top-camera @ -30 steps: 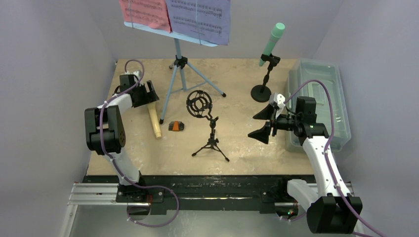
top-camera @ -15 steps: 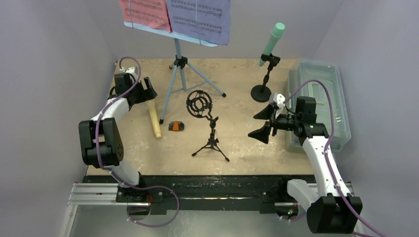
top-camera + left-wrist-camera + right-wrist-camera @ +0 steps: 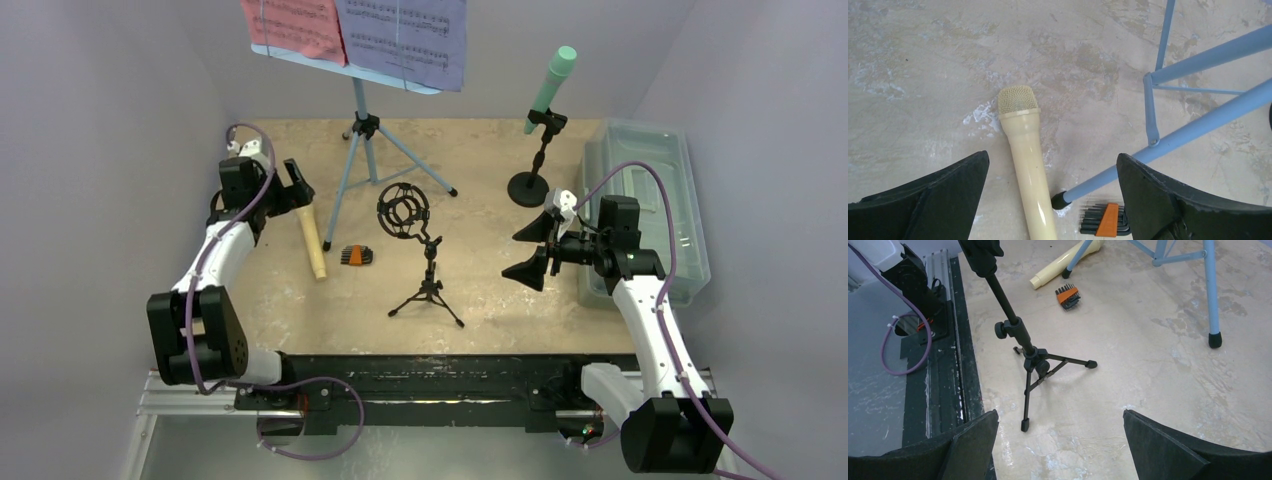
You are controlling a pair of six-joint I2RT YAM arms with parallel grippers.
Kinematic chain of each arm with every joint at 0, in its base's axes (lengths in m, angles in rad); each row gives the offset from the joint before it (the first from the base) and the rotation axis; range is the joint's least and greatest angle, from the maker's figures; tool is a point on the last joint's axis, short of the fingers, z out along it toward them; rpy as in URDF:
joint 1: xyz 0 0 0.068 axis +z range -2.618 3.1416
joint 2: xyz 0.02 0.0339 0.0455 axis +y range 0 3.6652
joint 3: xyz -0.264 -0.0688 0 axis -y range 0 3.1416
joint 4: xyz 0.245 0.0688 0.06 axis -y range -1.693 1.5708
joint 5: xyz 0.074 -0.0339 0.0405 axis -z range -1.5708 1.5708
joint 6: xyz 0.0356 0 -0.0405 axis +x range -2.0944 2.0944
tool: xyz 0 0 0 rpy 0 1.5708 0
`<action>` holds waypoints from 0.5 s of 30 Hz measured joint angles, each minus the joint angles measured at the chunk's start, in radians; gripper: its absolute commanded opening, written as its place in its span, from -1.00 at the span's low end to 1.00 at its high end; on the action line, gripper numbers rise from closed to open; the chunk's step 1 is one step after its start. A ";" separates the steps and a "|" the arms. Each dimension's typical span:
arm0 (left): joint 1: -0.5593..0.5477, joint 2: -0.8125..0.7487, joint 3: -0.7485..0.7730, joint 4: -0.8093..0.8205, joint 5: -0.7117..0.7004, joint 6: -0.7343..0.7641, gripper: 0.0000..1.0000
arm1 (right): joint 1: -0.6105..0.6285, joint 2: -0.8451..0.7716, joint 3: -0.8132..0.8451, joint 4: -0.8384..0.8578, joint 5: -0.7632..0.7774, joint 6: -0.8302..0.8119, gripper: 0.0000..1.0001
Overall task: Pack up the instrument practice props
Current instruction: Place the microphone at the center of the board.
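Observation:
A pale yellow microphone (image 3: pixel 314 246) lies on the table, also in the left wrist view (image 3: pixel 1027 165). My left gripper (image 3: pixel 296 192) is open and empty above its head end (image 3: pixel 1053 200). The light-blue tripod (image 3: pixel 361 130) stands beside it, one foot against the microphone, and holds a red page (image 3: pixel 295 25) and a purple page (image 3: pixel 405 40) on its tray. A mint-green microphone (image 3: pixel 551 86) sits in a black round-base stand (image 3: pixel 529 186). A small black tripod (image 3: pixel 428 280) with a shock mount stands mid-table (image 3: pixel 1032 357). My right gripper (image 3: pixel 530 250) is open and empty to its right (image 3: pixel 1060 450).
An orange-and-black hex key set (image 3: pixel 355 255) lies next to the yellow microphone (image 3: pixel 1105 225). A translucent grey tub (image 3: pixel 655 170) stands along the right edge behind my right gripper. The black mounting rail (image 3: pixel 430 375) runs along the near edge. Walls close in left, right and back.
My left arm has swung its elbow down and left, and its gripper has risen higher above the microphone's head end. The right arm has not moved.

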 measured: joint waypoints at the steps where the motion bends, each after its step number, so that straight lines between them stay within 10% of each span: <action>1: 0.001 -0.022 -0.012 -0.003 0.000 -0.005 1.00 | 0.000 0.000 0.000 0.000 0.000 0.000 0.98; 15: 0.002 -0.405 -0.222 -0.043 0.168 -0.053 0.95 | 0.000 0.002 0.000 0.000 0.000 -0.008 0.98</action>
